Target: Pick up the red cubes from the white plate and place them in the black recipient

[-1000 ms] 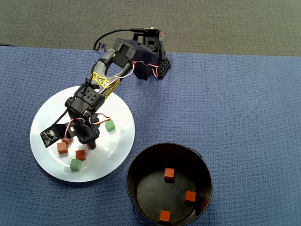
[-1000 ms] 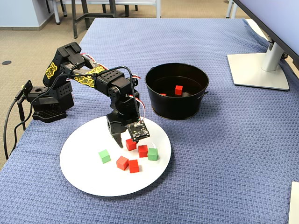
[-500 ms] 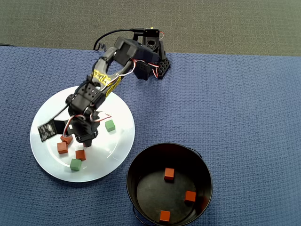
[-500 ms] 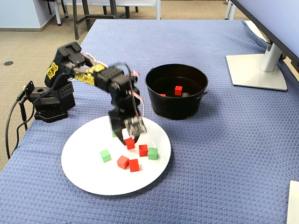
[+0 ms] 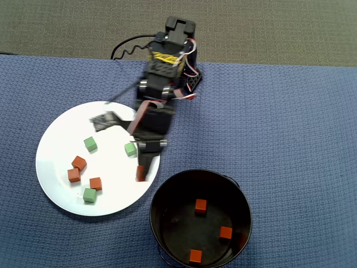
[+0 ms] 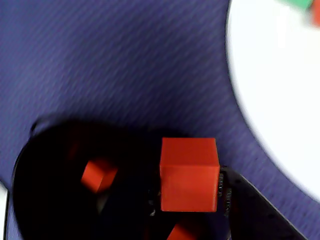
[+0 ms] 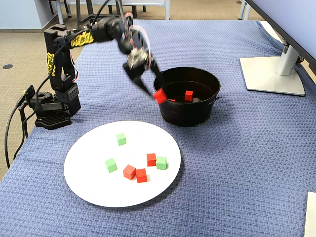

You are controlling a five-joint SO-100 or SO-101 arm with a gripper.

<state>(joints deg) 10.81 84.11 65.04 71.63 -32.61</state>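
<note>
Pot [image 5: 240, 192] with three red cubes [image 5: 200, 206] inside

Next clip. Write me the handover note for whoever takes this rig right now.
Hand: shut on a red cube, lifted off the white plate, near the black pot's rim, not yet over it.
Done: three red cubes lie in the pot.
Left: drop the held cube in, then move the three red cubes on the plate. Three green cubes stay there.
</note>
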